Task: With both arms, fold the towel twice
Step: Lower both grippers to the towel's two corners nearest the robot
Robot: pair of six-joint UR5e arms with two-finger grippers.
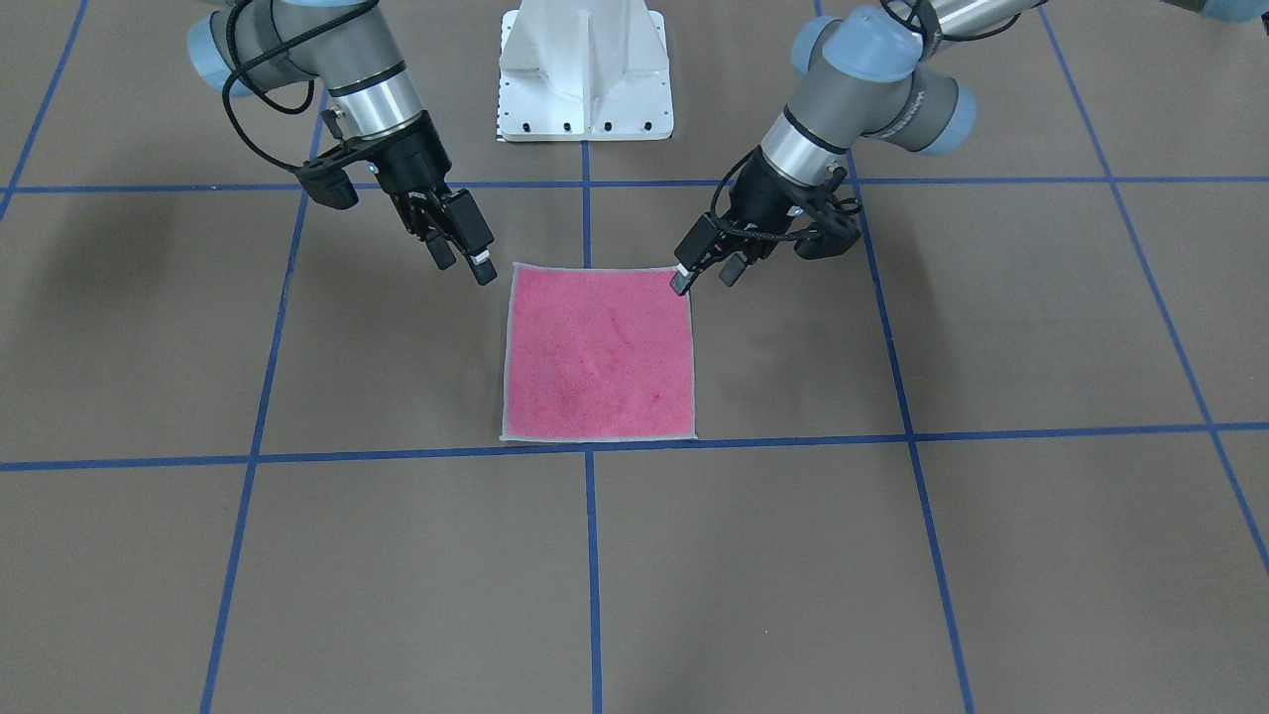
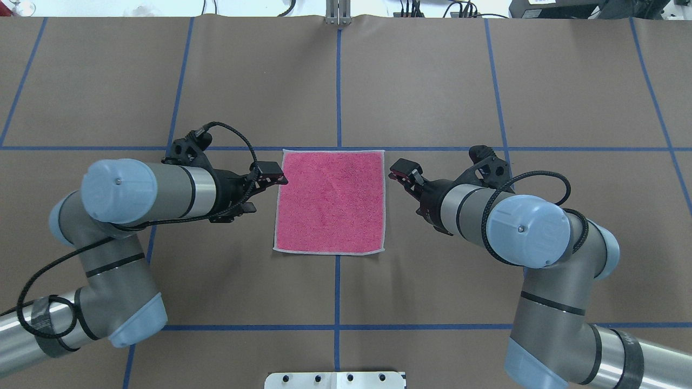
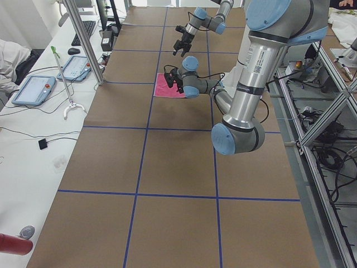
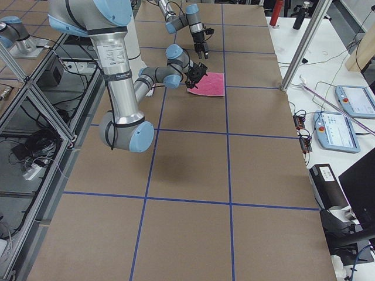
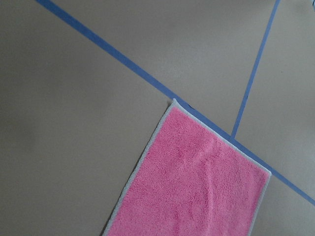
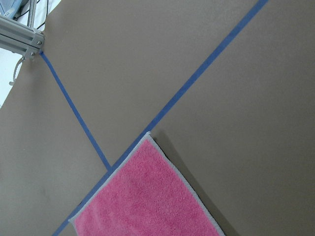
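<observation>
The towel is lying flat, pink face up, mid-desk, between the arms. The left pincer and right pincer are hanging fully spread and empty beside it. Each should be nipping one near corner by the border, then lifting evenly toward the far edge by the blue line. Wrist views are showing no fingers. The left tip is not touching cloth.
</observation>
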